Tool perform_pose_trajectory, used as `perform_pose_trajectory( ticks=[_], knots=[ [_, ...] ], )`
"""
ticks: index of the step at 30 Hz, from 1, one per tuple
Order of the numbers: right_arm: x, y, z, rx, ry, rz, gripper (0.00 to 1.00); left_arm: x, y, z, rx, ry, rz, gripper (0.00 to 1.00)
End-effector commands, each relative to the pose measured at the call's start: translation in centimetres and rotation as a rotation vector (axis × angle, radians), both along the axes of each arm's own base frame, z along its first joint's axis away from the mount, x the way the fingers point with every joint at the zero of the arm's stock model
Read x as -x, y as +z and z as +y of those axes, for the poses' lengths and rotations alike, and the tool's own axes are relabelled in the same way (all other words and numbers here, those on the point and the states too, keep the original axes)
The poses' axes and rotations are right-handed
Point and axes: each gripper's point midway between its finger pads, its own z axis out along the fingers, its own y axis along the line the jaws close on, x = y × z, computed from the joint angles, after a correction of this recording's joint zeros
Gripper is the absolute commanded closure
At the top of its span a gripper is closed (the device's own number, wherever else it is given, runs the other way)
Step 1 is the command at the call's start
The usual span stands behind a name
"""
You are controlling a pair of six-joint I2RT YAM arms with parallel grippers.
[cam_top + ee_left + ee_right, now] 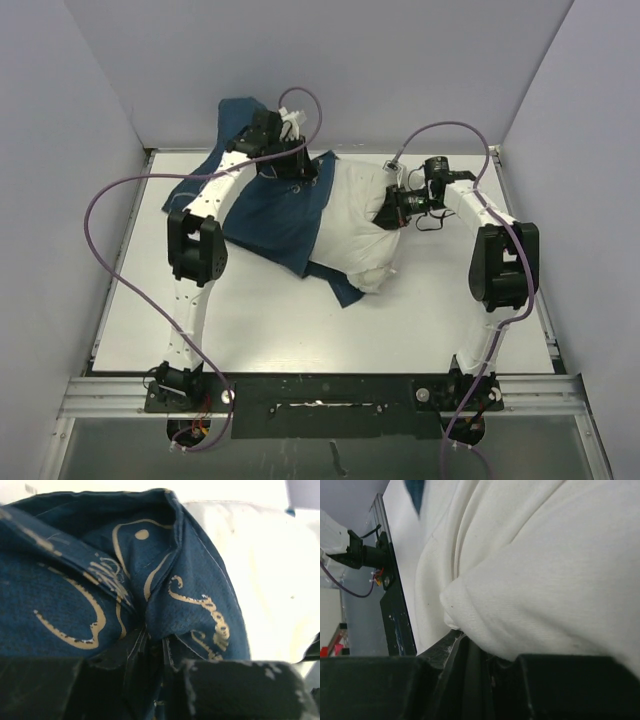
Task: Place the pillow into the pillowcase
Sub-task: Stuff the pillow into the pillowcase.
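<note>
The pillow lies across the middle of the worktop. Its left part is covered by the pillowcase, and a navy strip also shows under its near edge. Its bare white right end points toward the right end effector, which meets it at that end. In the right wrist view the fingers are pressed together on a small pucker of white fabric, and the rest of the pillow bulges just beyond them. The left end effector sits at the far edge of the pillowcase, just beside the spot where navy cloth meets white pillow. In the left wrist view its fingers are closed on a gathered fold of the whale-printed cloth, with creases fanning out from the pinch. The pillow shows pale to the right of that fold.
</note>
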Motion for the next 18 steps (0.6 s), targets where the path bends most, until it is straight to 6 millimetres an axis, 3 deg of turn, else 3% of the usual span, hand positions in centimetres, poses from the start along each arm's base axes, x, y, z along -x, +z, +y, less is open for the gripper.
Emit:
perform_pose_trajectory(
  ticks=[1,4,8,11,13,16,17,18],
  knots=[
    [-0.9,0.4,1.6,-0.050,-0.019,0.005,1.00,2.9,-0.1,0.2,-0.035,-0.053,0.041,0.81],
    [0.3,0.3,3.9,-0.074,0.030,0.032,1.00,2.2,1.2,1.4,-0.132,-0.003,-0.022,0.45],
    [1.0,1.1,6.4,-0.127,0.067,0.051,1.00,1.7,5.9,3.0,-0.217,0.068,-0.172,0.06],
    [1.2,1.7,6.9,-0.178,0.071,0.091,0.97,2.8,9.6,4.6,-0.226,0.124,-0.241,0.02],
    [1.8,2.2,7.0,-0.219,0.097,0.111,0.89,4.5,12.1,5.0,-0.196,0.129,-0.269,0.02],
    [2.8,4.6,6.4,-0.311,0.165,0.113,0.64,7.7,13.3,3.5,-0.176,0.098,-0.258,0.02],
    [2.7,5.6,5.6,-0.326,0.165,0.090,0.47,8.8,13.5,2.8,-0.181,0.085,-0.257,0.03],
    [2.3,6.6,4.6,-0.335,0.158,0.049,0.37,9.9,13.4,2.2,-0.196,0.079,-0.254,0.03]
  ],
)
